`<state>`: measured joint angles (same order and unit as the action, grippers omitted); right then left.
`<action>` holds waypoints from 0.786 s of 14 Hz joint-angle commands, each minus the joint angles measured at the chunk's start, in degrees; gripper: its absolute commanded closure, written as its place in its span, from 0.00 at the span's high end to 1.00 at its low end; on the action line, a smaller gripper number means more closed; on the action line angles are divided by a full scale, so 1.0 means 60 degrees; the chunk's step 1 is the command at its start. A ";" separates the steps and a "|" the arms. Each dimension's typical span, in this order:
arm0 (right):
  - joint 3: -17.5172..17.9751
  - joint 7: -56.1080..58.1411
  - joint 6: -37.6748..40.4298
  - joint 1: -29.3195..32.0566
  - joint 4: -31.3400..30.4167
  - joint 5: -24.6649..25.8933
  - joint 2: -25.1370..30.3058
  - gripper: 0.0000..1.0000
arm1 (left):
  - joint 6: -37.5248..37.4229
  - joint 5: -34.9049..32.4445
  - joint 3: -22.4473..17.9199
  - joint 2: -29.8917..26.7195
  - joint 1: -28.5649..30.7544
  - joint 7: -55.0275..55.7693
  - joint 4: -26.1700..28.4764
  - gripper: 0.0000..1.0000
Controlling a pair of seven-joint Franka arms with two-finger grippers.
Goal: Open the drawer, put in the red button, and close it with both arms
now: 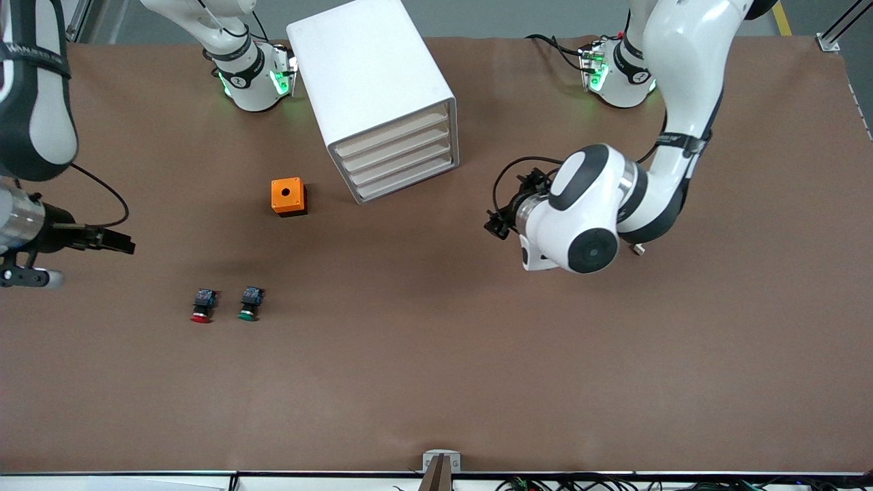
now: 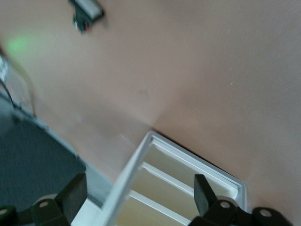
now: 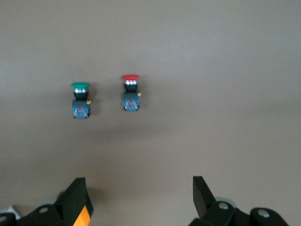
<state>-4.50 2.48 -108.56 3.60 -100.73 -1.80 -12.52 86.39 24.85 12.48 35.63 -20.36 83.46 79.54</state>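
While hovering high over bare table [image 1: 436, 382] at the right arm's end, kept the right gripper [image 1: 126, 244] spread wide, fingers well apart and clamped on nothing. Was on the move, wrist camera aimed at the two buttons, ready for a pick once a drawer stood open.

Held the left gripper [image 1: 496, 224] over the table just in front of the white drawer cabinet [image 1: 382, 95], likewise opened wide and empty. Pointed it at the stacked drawer fronts, which filled the space between its fingers in the left wrist view [image 2: 139, 178]. Judged this as lining up for the pull, since all four drawers sat flush and shut.

Found the red button [image 1: 202, 305] lying on its side on the table, cap toward the front camera, just beside the green button [image 1: 249, 303] and on the side of it toward the right arm's end. Lay nearer the front camera than the orange box [image 1: 288, 196]. Sat ahead of the right gripper's open fingers, apart from them and untouched, and well apart from the left gripper and the cabinet.
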 commanded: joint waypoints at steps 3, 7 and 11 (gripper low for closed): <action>0.0121 0.0070 -0.3259 0.0031 -0.2077 -0.0432 -0.0226 1.00 | -0.0175 0.1363 -0.0001 0.1325 -0.0576 0.3266 -0.0965 1.00; 0.0135 -0.0002 -0.4784 -0.0189 -0.2078 -0.0432 -0.1324 1.00 | -0.0233 0.3193 0.0014 0.2247 -0.0810 0.5099 -0.1039 1.00; 0.0150 -0.0032 -0.5607 -0.0160 -0.2020 -0.0665 -0.2146 1.00 | -0.0423 0.4219 0.0029 0.2645 -0.1001 0.6008 -0.1025 0.99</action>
<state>-3.70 2.42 -141.01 2.53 -113.62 -4.14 -23.66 85.79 47.11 12.56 50.15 -25.96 115.65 75.53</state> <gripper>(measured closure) 0.000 0.000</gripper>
